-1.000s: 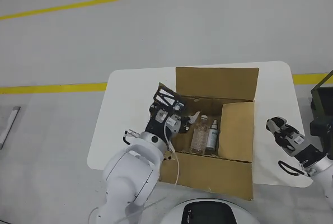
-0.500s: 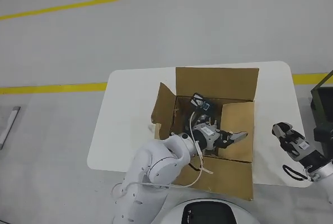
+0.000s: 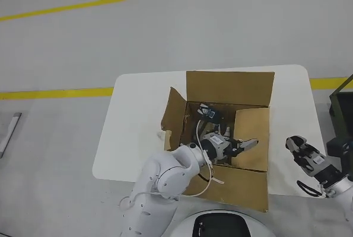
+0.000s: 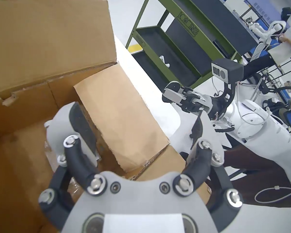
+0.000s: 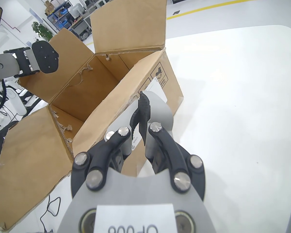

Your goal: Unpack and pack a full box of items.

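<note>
The open cardboard box (image 3: 229, 89) stands mid-table with its flaps up. My left arm is bent into it, and the left gripper (image 3: 245, 144) hangs open over the inside, by the right inner flap (image 4: 116, 112). Nothing lies between its fingers (image 4: 77, 120). The arm hides most of the contents. My right gripper (image 3: 295, 144) is shut and empty over the bare table to the right of the box (image 5: 106, 83). It also appears past the box as the right gripper (image 4: 177, 95).
The white table (image 3: 134, 118) has bare room left and right of the box. A green shelf cart (image 3: 347, 101) stands off the table's right edge, close to my right arm. The front flap (image 3: 235, 186) overhangs the near table edge.
My left arm swung from the box's left flap across into the box, toward the right inner flap. The right gripper shifted slightly.
</note>
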Tool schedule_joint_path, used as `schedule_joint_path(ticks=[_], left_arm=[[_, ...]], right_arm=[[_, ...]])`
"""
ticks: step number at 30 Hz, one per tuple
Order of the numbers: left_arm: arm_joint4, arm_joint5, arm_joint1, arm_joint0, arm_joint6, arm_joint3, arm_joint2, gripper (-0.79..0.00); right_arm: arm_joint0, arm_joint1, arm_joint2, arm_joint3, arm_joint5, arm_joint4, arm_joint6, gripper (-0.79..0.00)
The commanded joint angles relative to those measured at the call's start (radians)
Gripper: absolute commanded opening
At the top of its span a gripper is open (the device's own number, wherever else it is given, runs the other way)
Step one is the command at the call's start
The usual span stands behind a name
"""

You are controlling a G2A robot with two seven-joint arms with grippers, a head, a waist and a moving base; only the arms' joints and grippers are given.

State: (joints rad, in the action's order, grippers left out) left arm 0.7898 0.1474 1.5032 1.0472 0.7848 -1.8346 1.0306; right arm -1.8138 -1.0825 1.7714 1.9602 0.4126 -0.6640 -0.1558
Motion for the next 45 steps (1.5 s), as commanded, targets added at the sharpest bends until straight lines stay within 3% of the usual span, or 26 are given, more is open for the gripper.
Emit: schedule_joint_path(ticks=[1,6,10,16,32,40,45], left_arm=[[-0.051,-0.007,0.005,0.006,-0.043,0.039,-0.022,0.0],[-0.181,-0.044,0.023,0.004,-0.17,0.184,-0.061,0.0],[-0.233,-0.053,0.031,-0.028,-0.2,0.282,-0.072,0.0],[-0.231,-0.074,0.033,-0.045,-0.235,0.346,-0.066,0.0],[-0.323,-0.054,0.031,-0.024,-0.199,0.355,-0.082,0.0],[-0.392,-0.043,0.034,-0.026,-0.199,0.305,-0.091,0.0],[-0.397,-0.038,0.037,-0.042,-0.2,0.256,-0.108,0.0]], right_arm=[[0.002,-0.001,-0.003,-0.006,-0.007,-0.015,-0.001,-0.785],[0.01,-0.004,-0.032,-0.022,-0.021,-0.032,0.004,-0.785],[0.011,-0.007,-0.054,-0.021,-0.029,-0.043,0.006,-0.785],[0.01,-0.01,-0.071,-0.023,-0.04,-0.056,0.006,-0.785],[0.023,-0.015,-0.109,-0.032,-0.034,-0.062,-0.022,-0.785],[0.035,-0.017,-0.116,-0.027,-0.032,-0.045,-0.033,-0.782],[0.031,-0.018,-0.084,-0.021,-0.05,-0.008,-0.007,-0.548]])
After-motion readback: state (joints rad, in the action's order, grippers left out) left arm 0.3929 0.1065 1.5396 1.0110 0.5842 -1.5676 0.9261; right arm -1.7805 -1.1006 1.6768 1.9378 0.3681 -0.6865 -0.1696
